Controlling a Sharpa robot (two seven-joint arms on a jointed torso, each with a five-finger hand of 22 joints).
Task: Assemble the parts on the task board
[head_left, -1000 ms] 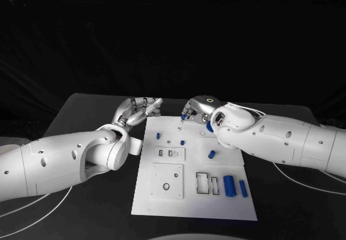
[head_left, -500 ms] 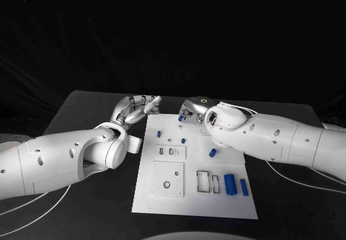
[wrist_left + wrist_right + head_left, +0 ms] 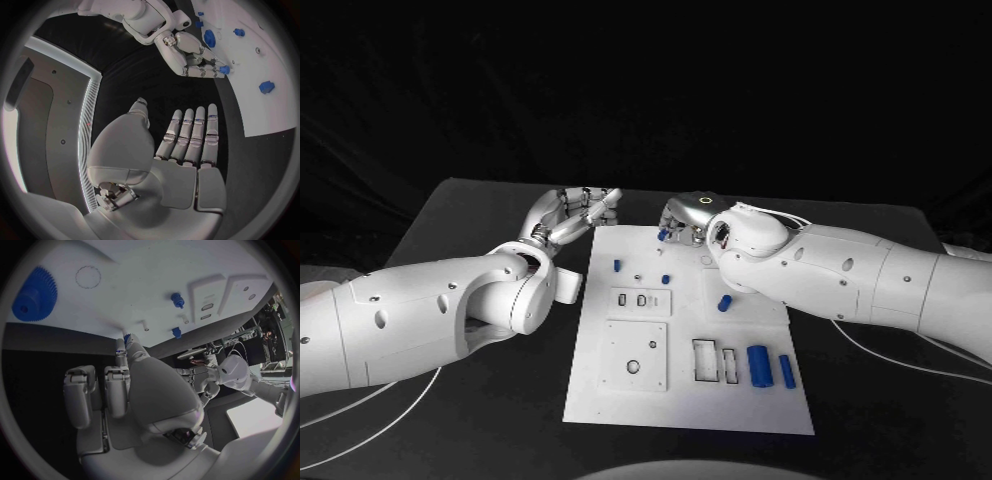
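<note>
The white task board [image 3: 682, 400] lies in the middle of the black table. My right hand [image 3: 684, 222] hovers over the board's far edge and pinches a small blue part [image 3: 664, 235] at its fingertips; this part [image 3: 127, 338] also shows in the right wrist view, and in the left wrist view the part [image 3: 223, 70] sits at the tips of the right hand [image 3: 190, 52]. My left hand [image 3: 574, 214] is open beside the board's far left corner, its fingers [image 3: 194, 135] straight and apart, holding nothing.
On the board stand two small blue pegs [image 3: 617, 267] [image 3: 665, 282]. A blue piece [image 3: 724, 304] lies mid-board, two blue cylinders [image 3: 759, 368] [image 3: 788, 372] lie near the right edge. A blue gear [image 3: 34, 292] lies on the board near my right hand.
My right arm has drawn slightly left and down toward the board, still pinching the small blue part. The left hand stays open, nearly where it was.
</note>
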